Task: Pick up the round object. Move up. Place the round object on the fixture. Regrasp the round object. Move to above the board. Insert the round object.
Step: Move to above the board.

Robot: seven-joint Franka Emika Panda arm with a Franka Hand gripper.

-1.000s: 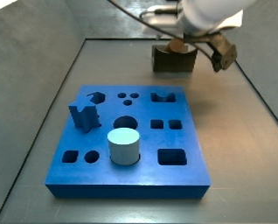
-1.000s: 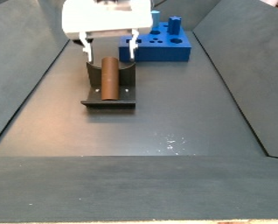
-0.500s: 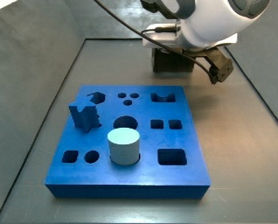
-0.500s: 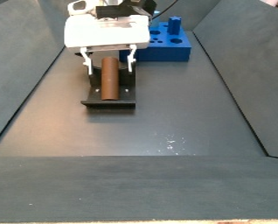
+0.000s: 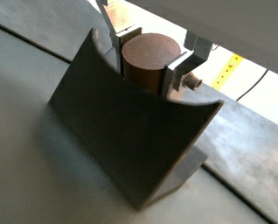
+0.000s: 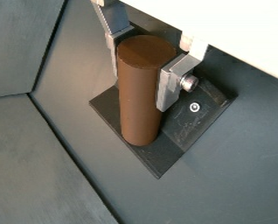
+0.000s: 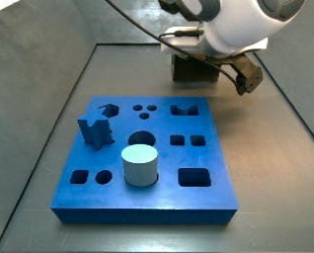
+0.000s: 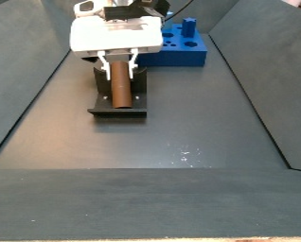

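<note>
The round object [image 8: 117, 83], a brown-orange peg, lies lengthwise in the notch of the fixture [image 8: 119, 109] on the floor. My gripper [image 8: 119, 62] is down over the peg's far end, and both wrist views show its silver fingers [image 6: 177, 77] pressed against the peg's two sides. The round end face [image 5: 148, 54] shows between the plates, with the fixture's dark wall [image 5: 118, 122] below it. The gripper is shut on the peg, which still rests in the fixture. The blue board [image 7: 153, 148] lies apart from the fixture. In that side view the peg is hidden behind the arm.
A pale cylinder [image 7: 140, 165] and a dark blue upright piece [image 7: 94, 131] stand in the board, which has several open holes. Sloping grey walls [image 8: 26, 95] close in the floor on both sides. The fixture's base plate [image 6: 183, 136] lies flat on the floor.
The gripper came down over the peg's far end, and its fingers closed inward from a wide spread onto the peg's sides. Peg and fixture have not moved.
</note>
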